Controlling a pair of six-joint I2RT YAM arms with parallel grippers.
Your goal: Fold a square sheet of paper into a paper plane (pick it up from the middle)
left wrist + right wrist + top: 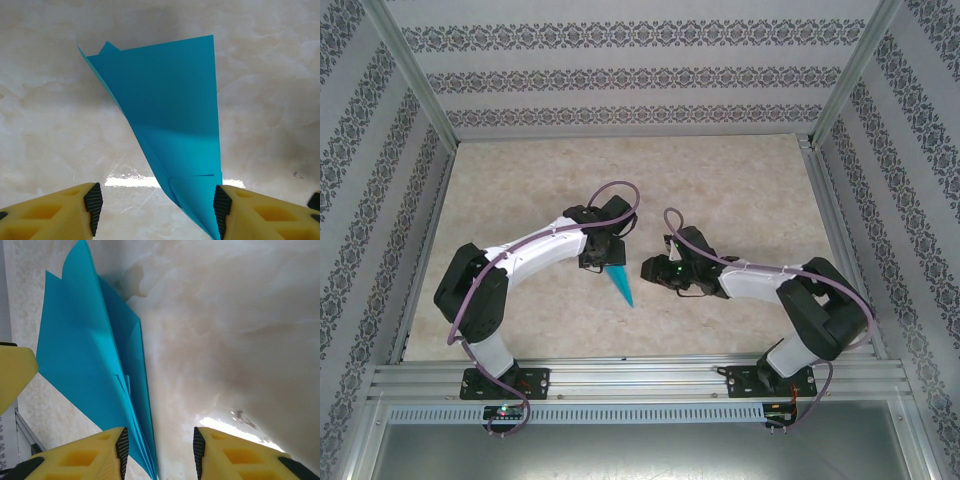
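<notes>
**A:** What is in front of the wrist camera?

**B:** A teal-blue paper plane (170, 110), seen against a pale marbled table (45, 125). Its wide end is far, with two small peaks at the far left corner. It narrows to a point at the near right.

**A:** And the left gripper (157, 202)?

**B:** Two yellow fingers with black ribbed pads (93, 200) stand apart at the near edge. The plane's narrow end lies against the right pad. The left pad is clear of it, with bare table between them.

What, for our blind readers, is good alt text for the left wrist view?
A folded teal plane widens upward from its narrow end, which lies against one black pad of the open left gripper. The other yellow finger stands clear, above a pale marbled table.
</notes>
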